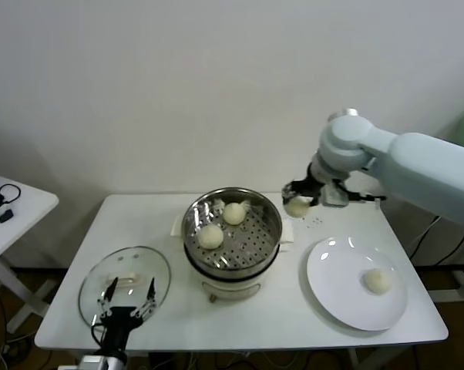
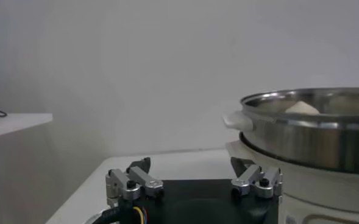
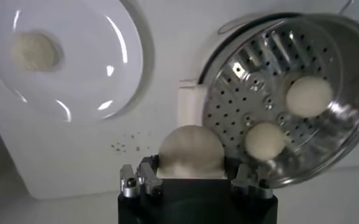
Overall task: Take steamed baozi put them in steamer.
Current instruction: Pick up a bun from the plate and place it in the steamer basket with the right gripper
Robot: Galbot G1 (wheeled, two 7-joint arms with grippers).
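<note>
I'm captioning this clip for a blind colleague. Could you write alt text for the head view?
The right gripper holds a baozi beside the steamer, which already contains two buns. One bun remains on the white plate; the left gripper idles open over the glass lid.

Cream-white baozi [image 1: 211, 237], shiny silver perforated steamer [image 1: 272, 217], white plate [image 1: 336, 289].

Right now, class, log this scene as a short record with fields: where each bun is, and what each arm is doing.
In steamer: two cream-white round buns on the shiny steel steamer's perforated tray
On plate: one bun on the flat white plate
In transit: one bun held by right gripper, beside the steamer
Left gripper: open, over the glass lid
</note>
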